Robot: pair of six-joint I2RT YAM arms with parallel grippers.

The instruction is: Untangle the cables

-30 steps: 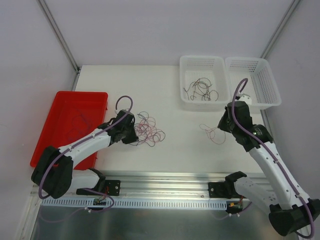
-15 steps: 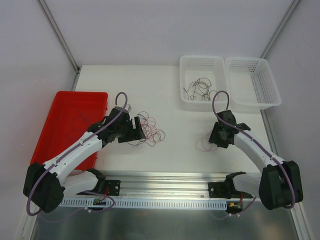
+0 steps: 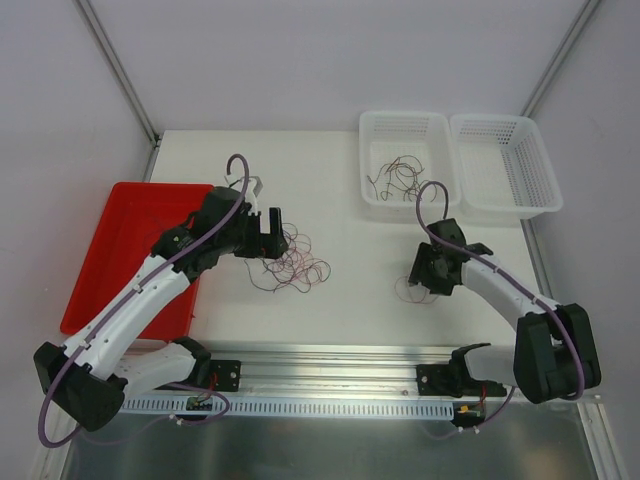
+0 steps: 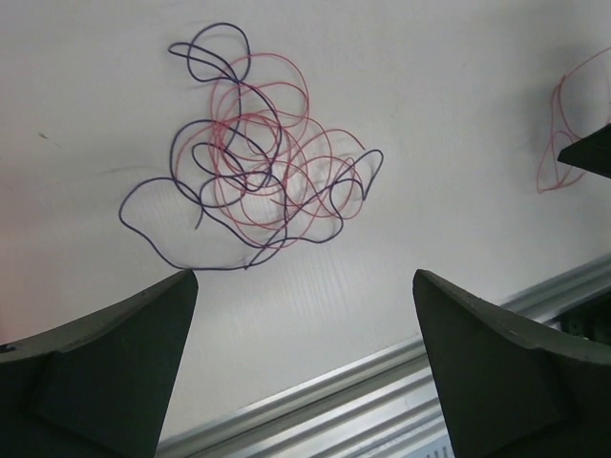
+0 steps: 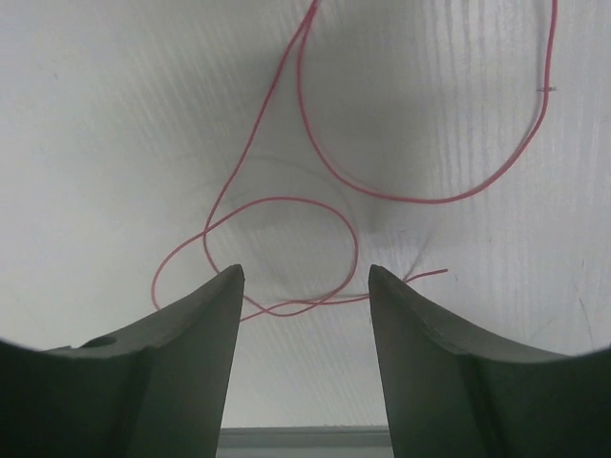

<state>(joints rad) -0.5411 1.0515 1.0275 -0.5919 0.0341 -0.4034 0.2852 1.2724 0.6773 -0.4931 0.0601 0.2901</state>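
Starting at the near edge, a metal rail (image 3: 330,358) carries both arm bases. Just beyond it, over the white table (image 3: 350,160), the right gripper (image 5: 305,270) points down with its jaws partly apart, gripping nothing. A single pink-red strand (image 5: 420,200) lies flat on the table, one loop of it running across the gap just ahead of the fingertips; whether a tip touches it cannot be told. Well apart to the left, a tangle (image 4: 258,181) of purple and pink-red cables lies loose on the table in overlapping loops, with one purple end trailing out to the side. The left gripper (image 4: 304,277) hangs by the tangle's far-left side, its jaws spread wide with nothing between them, clear of the wires. A red tray (image 3: 110,230) sits at the table's left edge, partly under the left arm. Farthest back stand two white baskets: the left basket (image 3: 404,118) holds a bunch of dark cables (image 3: 400,178), and the right basket (image 3: 505,122) stands just beside it.
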